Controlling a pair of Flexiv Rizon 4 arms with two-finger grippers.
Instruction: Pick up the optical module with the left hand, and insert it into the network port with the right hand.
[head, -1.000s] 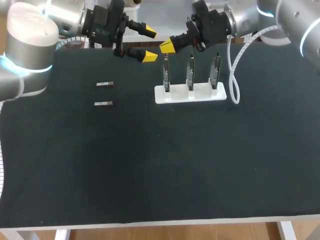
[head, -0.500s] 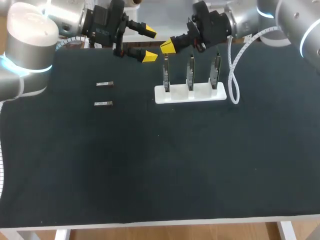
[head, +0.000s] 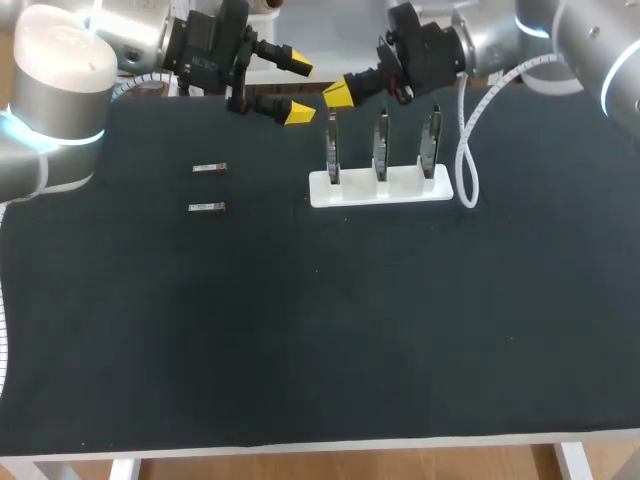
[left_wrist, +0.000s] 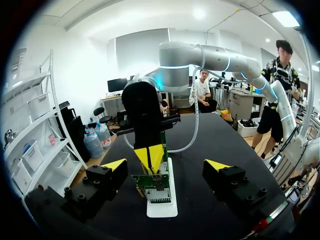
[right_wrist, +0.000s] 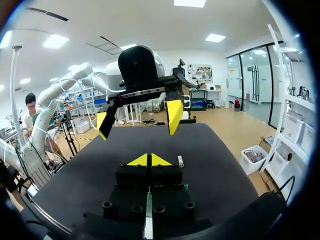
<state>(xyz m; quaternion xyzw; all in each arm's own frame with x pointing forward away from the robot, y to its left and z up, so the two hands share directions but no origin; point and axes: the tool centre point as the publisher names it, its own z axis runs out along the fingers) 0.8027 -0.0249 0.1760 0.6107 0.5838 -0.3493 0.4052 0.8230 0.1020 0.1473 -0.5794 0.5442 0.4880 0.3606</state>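
Left tool (head: 298, 90) wide apart overhead; right tool (right_wrist: 148, 160) tips together, clear from its wrist.

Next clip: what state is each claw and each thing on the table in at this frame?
left claw: open, empty, above the table.
right claw: shut, empty, above the table.
far optical module: lying flat, untouched.
near optical module: lying flat, untouched.
three circuit boards: upright in the white holder.
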